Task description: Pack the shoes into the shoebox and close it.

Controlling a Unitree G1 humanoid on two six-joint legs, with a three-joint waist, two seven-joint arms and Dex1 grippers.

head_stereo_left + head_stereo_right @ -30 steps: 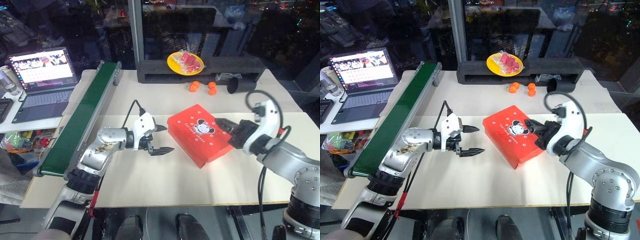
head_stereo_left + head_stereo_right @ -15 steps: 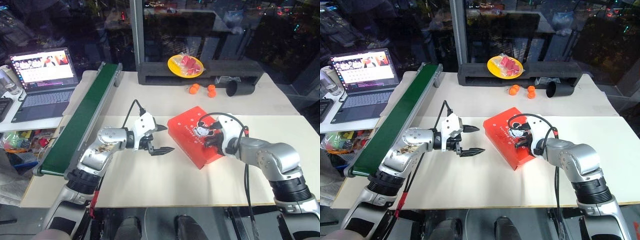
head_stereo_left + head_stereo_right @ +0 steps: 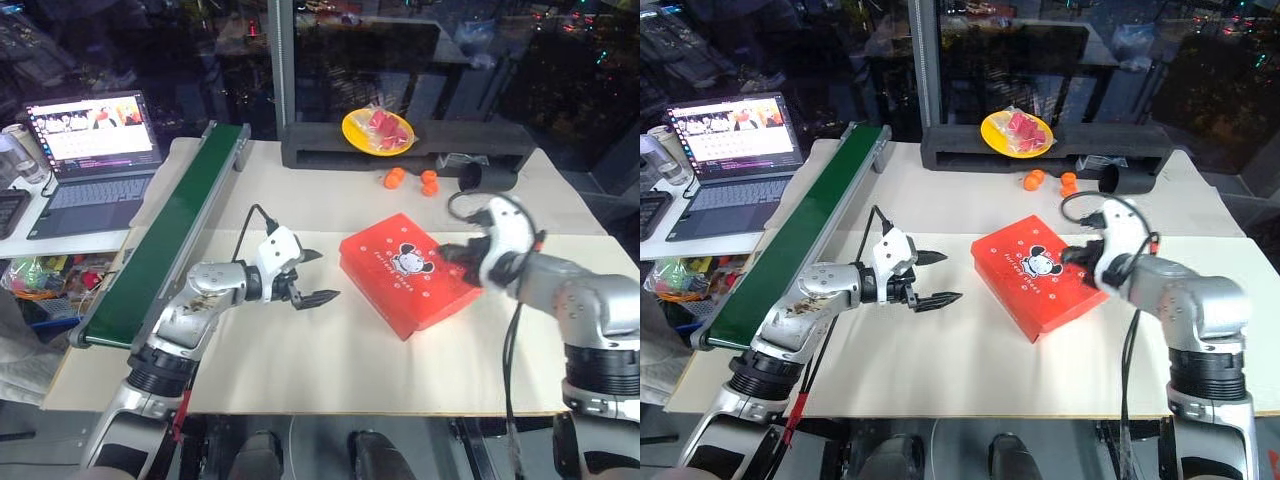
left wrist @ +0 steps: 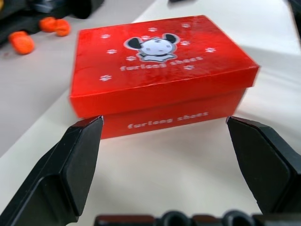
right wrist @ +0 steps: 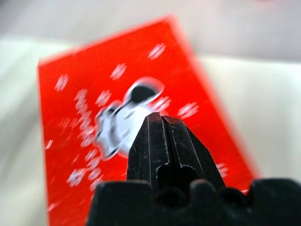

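While its two black fingers stand spread wide with nothing between them, the left gripper point(image 3: 308, 277) sits left of centre, aimed at the shoebox point(image 3: 409, 272). The box lies lid-up at frame centre, long axis running upper left to lower right; lid and side read "furlong shoes" beside a white cartoon mouse. At its right edge, the right gripper point(image 3: 1072, 254) is pinched closed, empty.

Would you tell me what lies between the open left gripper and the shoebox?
Nothing: only bare white tabletop separates the left gripper from the closed shoebox, as the left wrist view confirms.
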